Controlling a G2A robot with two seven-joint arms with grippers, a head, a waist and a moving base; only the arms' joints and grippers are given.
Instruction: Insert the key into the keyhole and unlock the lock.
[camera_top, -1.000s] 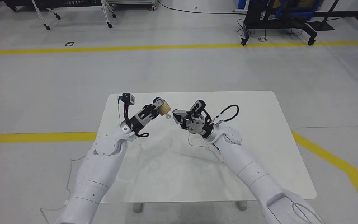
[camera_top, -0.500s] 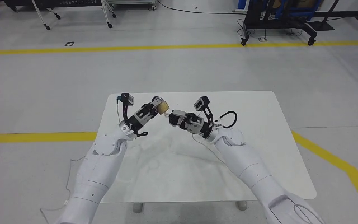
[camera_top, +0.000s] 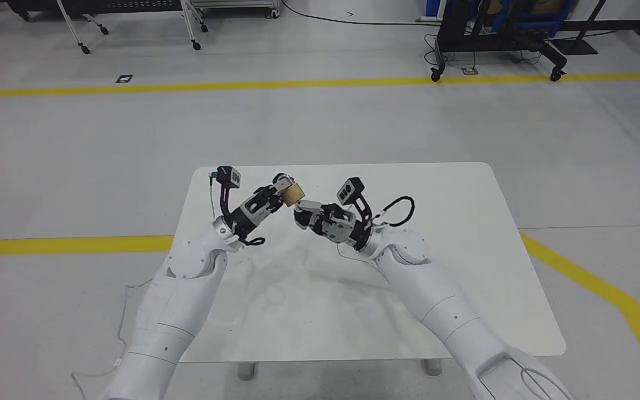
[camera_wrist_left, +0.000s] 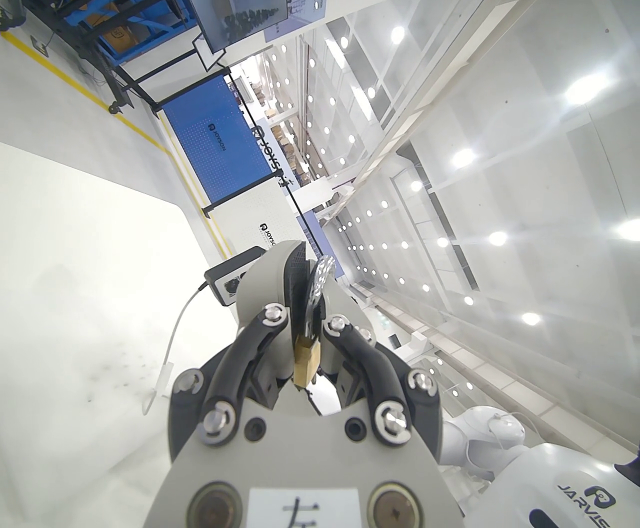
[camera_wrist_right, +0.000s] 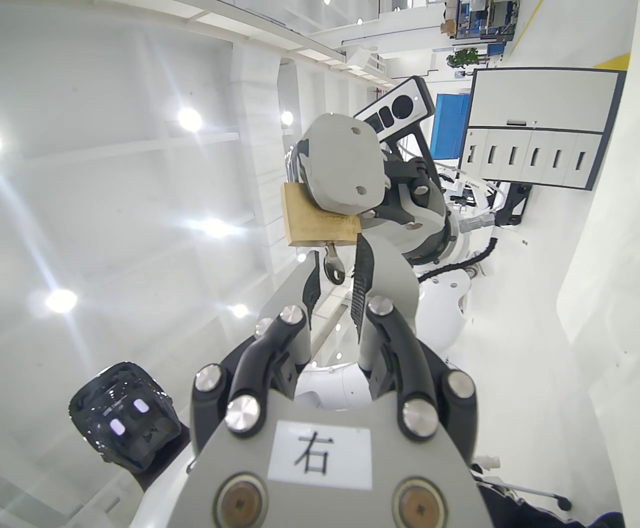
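The brass lock (camera_wrist_right: 320, 220) is up in the air over the far part of the white table (camera_top: 470, 260), a little left of its middle. It hangs with its keyhole end turned towards the right arm. The small silver key (camera_wrist_right: 333, 267) sits in that end, its blade going into the brass body and its round head sticking out.

The left gripper (camera_wrist_left: 305, 290) has the lock pinched between its two grey fingers (camera_wrist_right: 340, 165). In the right wrist view the fingers cover the shackle end, and the brass body juts out past them. In the left wrist view the lock (camera_wrist_left: 306, 362) shows edge-on, as a thin brass slab between the black finger links.

The right gripper (camera_wrist_right: 339, 260) is just beside the lock on its right. Its ribbed black pads (camera_wrist_right: 361, 272) stand spread on either side of the key's head. There is a gap on each side, so it isn't squeezing the key.

From above, the two arms meet nose to nose over the table. The left gripper (camera_top: 278, 194) holds the lock (camera_top: 291, 190), and the right gripper (camera_top: 303, 211) sits just nearer and to the right of it.

Out on the floor a yellow line (camera_top: 300, 84) runs left to right beyond the table. A blue cart (camera_top: 500, 30) stands at the far right of the room.
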